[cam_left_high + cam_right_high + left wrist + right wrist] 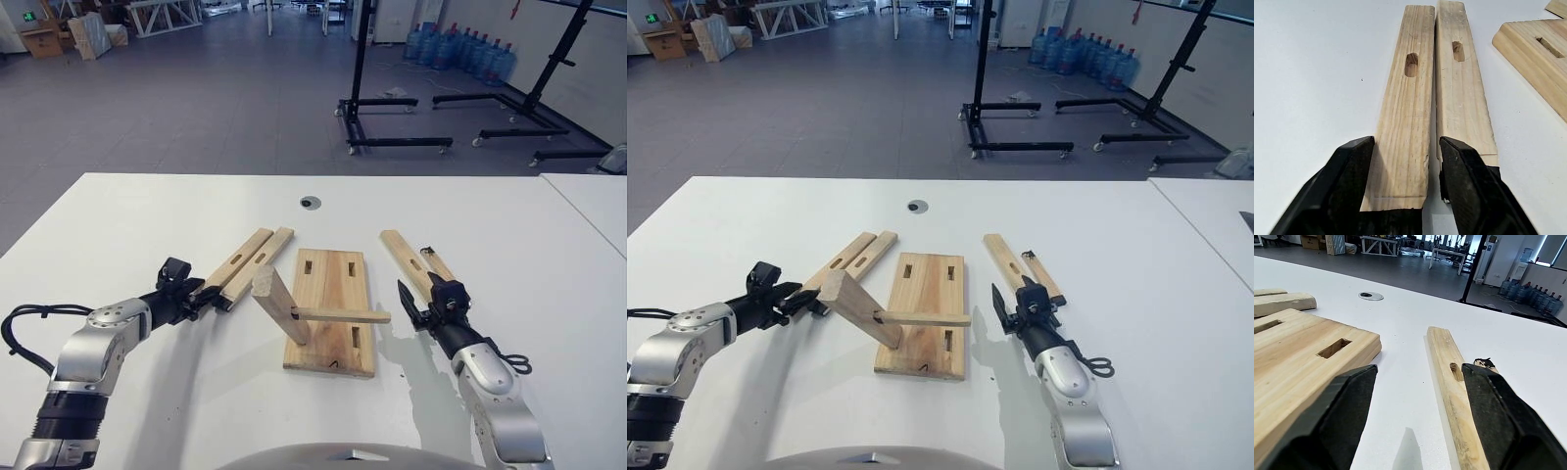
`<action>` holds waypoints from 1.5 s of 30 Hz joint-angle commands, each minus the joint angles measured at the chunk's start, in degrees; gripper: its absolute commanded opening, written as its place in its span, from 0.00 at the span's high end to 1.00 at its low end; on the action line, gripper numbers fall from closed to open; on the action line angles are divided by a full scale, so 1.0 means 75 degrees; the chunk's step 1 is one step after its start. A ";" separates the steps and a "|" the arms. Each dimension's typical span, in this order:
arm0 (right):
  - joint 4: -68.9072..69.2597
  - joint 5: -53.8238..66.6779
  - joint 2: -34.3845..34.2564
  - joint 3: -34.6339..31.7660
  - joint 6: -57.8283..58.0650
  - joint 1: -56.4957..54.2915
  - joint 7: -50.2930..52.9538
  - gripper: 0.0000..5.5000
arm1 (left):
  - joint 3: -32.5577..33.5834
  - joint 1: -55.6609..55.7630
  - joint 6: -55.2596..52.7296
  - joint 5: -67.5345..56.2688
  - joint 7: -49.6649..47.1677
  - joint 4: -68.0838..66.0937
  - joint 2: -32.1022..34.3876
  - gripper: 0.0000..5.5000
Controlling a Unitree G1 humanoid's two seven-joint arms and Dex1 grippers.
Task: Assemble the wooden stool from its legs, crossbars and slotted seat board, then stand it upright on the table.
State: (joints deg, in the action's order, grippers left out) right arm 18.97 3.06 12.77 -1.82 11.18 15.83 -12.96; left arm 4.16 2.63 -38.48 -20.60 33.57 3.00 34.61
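Lying flat on the tabletop [147, 215], the seat board [338, 279] is set with its long axis running away from the robot, one leg [279, 304] leaning up from it with a crossbar [343, 315] pointing right. Two legs [238, 259] are laid side by side, slanting from near left to far right, the outer one's near end straddled by the spread jaws of the left gripper [214, 294]. The jaws of the right gripper [428, 294] are held released beside the near end of a fourth leg [405, 259].

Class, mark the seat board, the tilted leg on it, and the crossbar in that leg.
seat board [328, 270], left eye view, top between far slots.
tilted leg [278, 303], left eye view, mid-length.
crossbar [348, 315], left eye view, mid-length.
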 commanded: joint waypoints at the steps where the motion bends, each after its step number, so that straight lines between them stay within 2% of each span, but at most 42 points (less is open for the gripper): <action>1: 0.0107 0.0042 0.0018 0.0010 0.0129 -0.0071 -0.0022 0.43 | 0.0026 0.0104 0.0113 0.0284 0.0039 -0.0328 0.0205 0.56; 8: 0.0183 -0.0050 -0.0175 0.0162 0.0079 0.0090 0.0178 0.43 | -0.0379 0.0754 0.0580 0.0796 0.0817 -0.1199 0.0693 0.56; 11: 0.0145 -0.0065 -0.0222 0.0197 0.0068 0.0054 0.0225 0.43 | -0.0739 0.1264 0.0785 0.1095 0.1108 -0.1915 0.0626 0.56; 15: 0.0130 -0.0064 -0.0245 0.0260 0.0059 0.0042 0.0239 0.43 | -0.0914 0.1518 0.0770 0.1209 0.1392 -0.2618 0.0540 0.63; 22: 0.0084 -0.0137 -0.0337 0.0382 0.0059 0.0017 0.0269 0.43 | -0.1277 0.1845 0.1050 0.1479 0.1646 -0.3127 0.0432 0.63; 25: -0.0009 -0.0122 -0.0321 0.0340 0.0013 -0.0078 0.0279 0.43 | -0.1027 0.1924 0.1215 0.1418 0.1447 -0.3011 0.0371 0.63; 30: -0.0080 0.0072 -0.0277 0.0149 0.0088 -0.0452 0.0225 0.43 | -0.0006 0.2402 0.1256 0.0942 0.0224 -0.2058 -0.0409 0.63; 36: 0.0002 0.0803 -0.0221 -0.0383 0.0537 -0.1242 0.0034 0.43 | 0.0373 0.2697 0.0769 0.0410 -0.0485 -0.0424 -0.1069 0.63; 38: 0.0442 0.1896 -0.0356 -0.0669 0.1284 -0.1648 -0.0170 0.43 | 0.0172 0.2702 0.0756 0.0356 -0.0470 0.0151 -0.1172 0.63; 42: 0.1122 0.6931 -0.0490 -0.1916 0.3668 -0.2890 0.0220 0.43 | -0.0789 0.2330 0.1297 0.0587 -0.0137 0.1191 -0.1450 0.63; 45: 0.0859 1.0345 -0.0573 -0.2310 0.3881 -0.3239 0.1264 0.43 | -0.1251 0.2008 0.1436 0.0454 0.0033 0.1757 -0.1691 0.63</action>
State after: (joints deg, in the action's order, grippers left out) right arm 25.47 55.92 9.20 -14.92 36.44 -4.57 -11.65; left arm -1.18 20.14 -30.65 -17.00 31.76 10.50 23.07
